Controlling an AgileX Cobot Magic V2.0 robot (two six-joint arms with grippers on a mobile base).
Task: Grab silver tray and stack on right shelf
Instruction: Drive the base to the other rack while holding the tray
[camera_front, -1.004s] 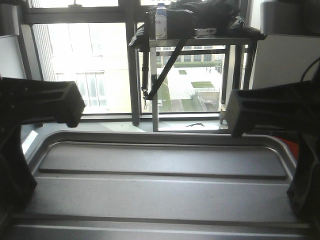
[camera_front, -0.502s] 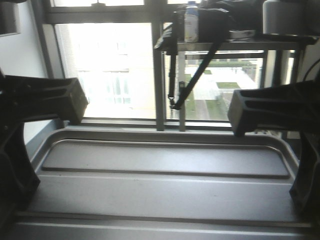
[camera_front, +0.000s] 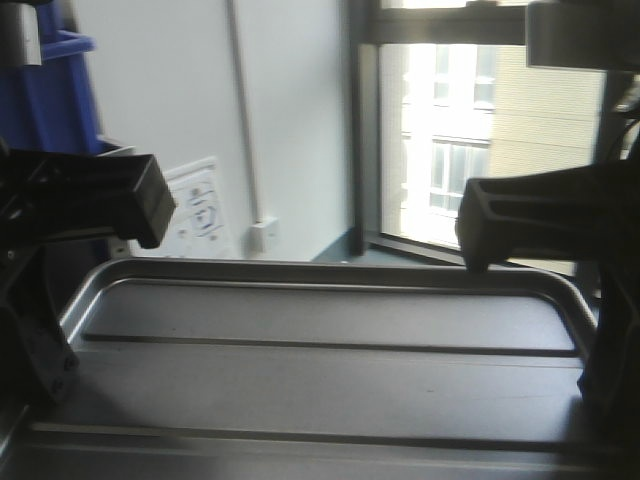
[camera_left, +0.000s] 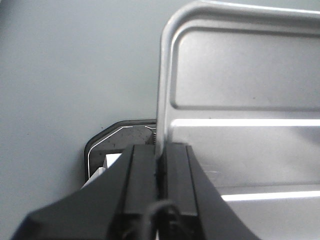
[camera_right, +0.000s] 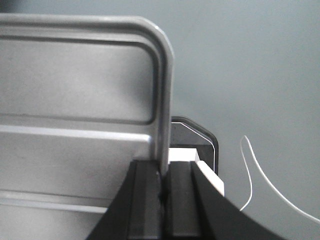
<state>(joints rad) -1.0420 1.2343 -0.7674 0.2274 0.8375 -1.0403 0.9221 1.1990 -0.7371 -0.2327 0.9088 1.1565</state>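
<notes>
The silver tray (camera_front: 320, 370) hangs level in the air, resting on nothing, because the left tool (camera_left: 159, 155) and the right tool (camera_right: 164, 172) each pinch its raised rim on opposite sides, probably to carry it without tipping.

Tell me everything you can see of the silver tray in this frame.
The silver tray is shallow, rectangular, matte grey metal with rounded corners, a raised rim and two long ridges across its floor. It is empty and roughly level, held in the air. The left gripper is shut on its left rim, the right gripper on its right rim. Nothing else visibly touches it.
</notes>
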